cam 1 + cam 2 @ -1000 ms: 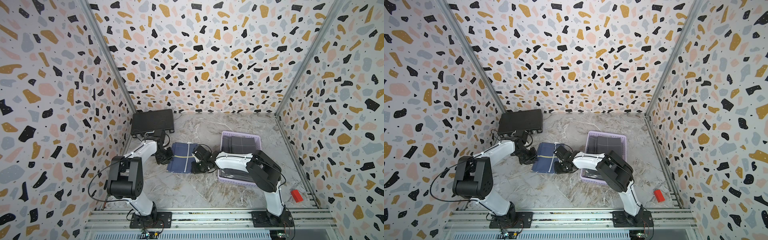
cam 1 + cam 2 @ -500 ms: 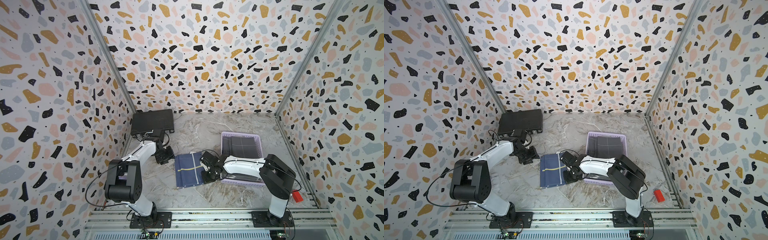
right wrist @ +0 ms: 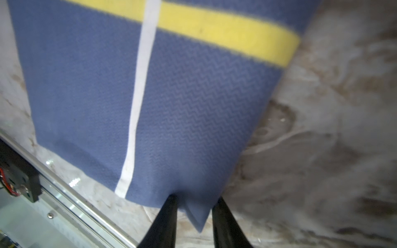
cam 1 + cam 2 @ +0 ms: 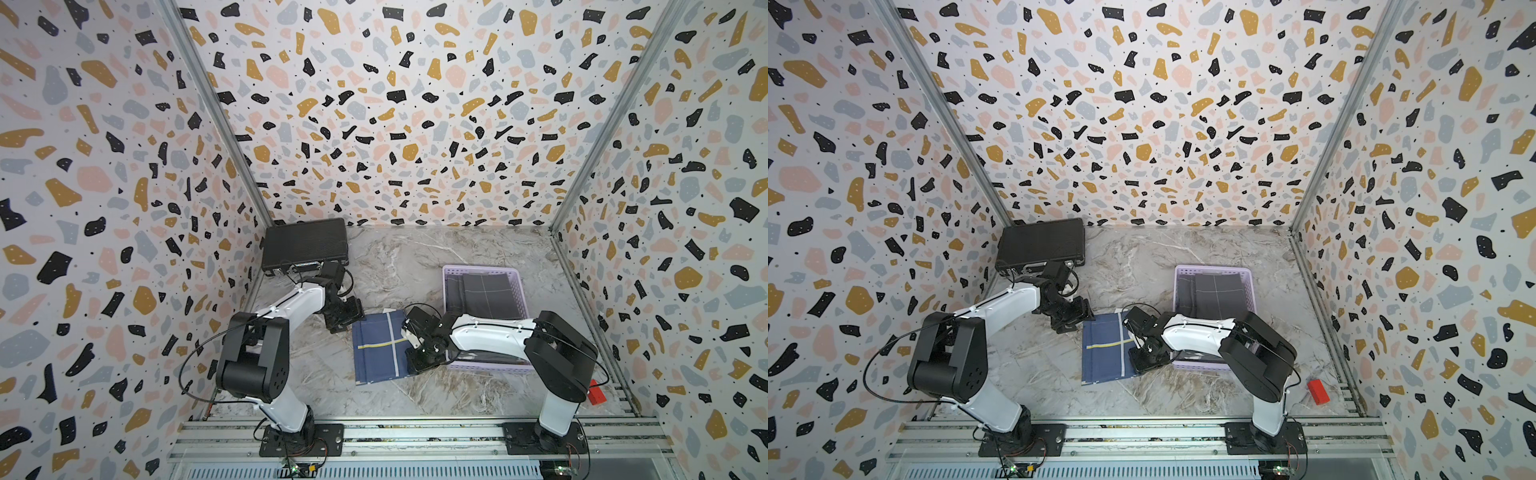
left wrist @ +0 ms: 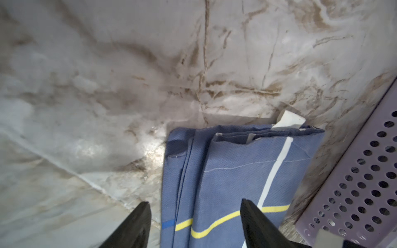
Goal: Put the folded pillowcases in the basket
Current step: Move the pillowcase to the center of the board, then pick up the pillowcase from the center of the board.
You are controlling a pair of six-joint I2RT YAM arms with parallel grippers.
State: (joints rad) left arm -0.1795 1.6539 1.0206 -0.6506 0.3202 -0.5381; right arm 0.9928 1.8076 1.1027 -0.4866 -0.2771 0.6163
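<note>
The folded pillowcase (image 4: pixel 378 349) (image 4: pixel 1104 353) is blue with a yellow and a white stripe. It lies flat on the marble table, just left of the lilac basket (image 4: pixel 482 270) (image 4: pixel 1212 269). My left gripper (image 4: pixel 343 320) (image 5: pixel 194 203) hovers open over its far left corner, the cloth (image 5: pixel 225 171) showing below its spread fingers. My right gripper (image 4: pixel 417 361) (image 3: pixel 195 196) sits at the pillowcase's near right corner. Its fingers stand apart with the loose cloth corner (image 3: pixel 171 96) between them. The basket's perforated wall (image 5: pixel 365 182) shows in the left wrist view.
A dark folded cloth (image 4: pixel 486 295) lies in the basket. A black hard case (image 4: pixel 305 245) (image 4: pixel 1040 243) stands at the back left behind my left arm. A small red block (image 4: pixel 596 390) sits at the front right. The aluminium rail (image 4: pixel 415 432) runs along the table's front.
The pillowcase slid toward the front with my right gripper, which then parted its fingers. My left gripper opened and stayed near the cloth's far left corner.
</note>
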